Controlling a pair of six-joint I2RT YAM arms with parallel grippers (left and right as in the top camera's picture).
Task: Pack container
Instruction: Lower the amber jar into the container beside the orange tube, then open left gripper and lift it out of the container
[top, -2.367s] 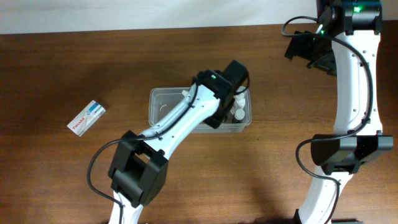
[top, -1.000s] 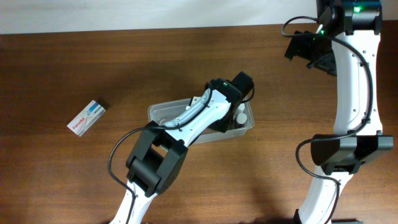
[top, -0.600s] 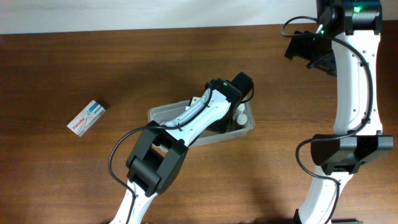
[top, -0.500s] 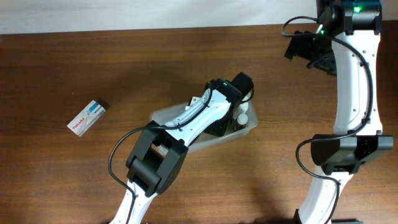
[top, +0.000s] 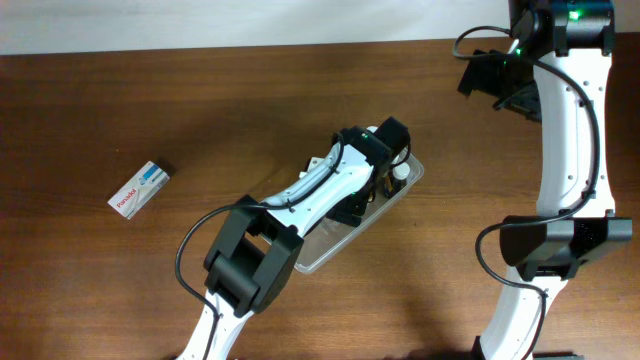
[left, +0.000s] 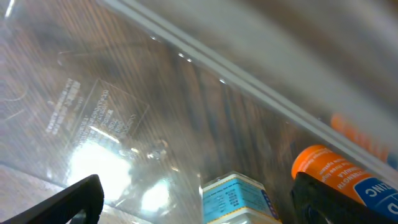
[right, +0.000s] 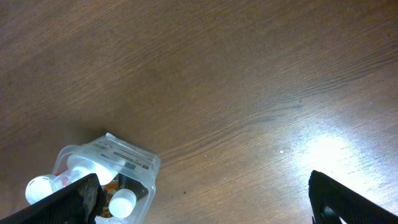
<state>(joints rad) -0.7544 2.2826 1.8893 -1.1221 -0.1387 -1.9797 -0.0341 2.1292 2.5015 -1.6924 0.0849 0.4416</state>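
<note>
The clear container (top: 325, 245) lies at a slant in the middle of the table, its far end up and to the right. My left gripper (top: 378, 180) reaches down into that far end and stands open, holding nothing. In the left wrist view its dark fingers (left: 74, 200) flank the container's see-through floor (left: 93, 118), a blue-labelled bottle (left: 239, 199) and an orange bottle (left: 326, 169). White bottle caps (top: 399, 171) show in the container's far corner. My right gripper (top: 495, 80) hangs open high at the back right, with the container's corner (right: 127, 163) far below it.
A small white, blue and red box (top: 139, 189) lies on the wood at the left. The left arm (top: 300, 200) stretches over the container's near half. The right arm's column (top: 565, 150) stands along the right side. A pale wall edge runs along the back.
My left gripper has opened wide. The container has swung from lying level across the table to a slant, its left end coming toward the front. The right arm stayed still.
</note>
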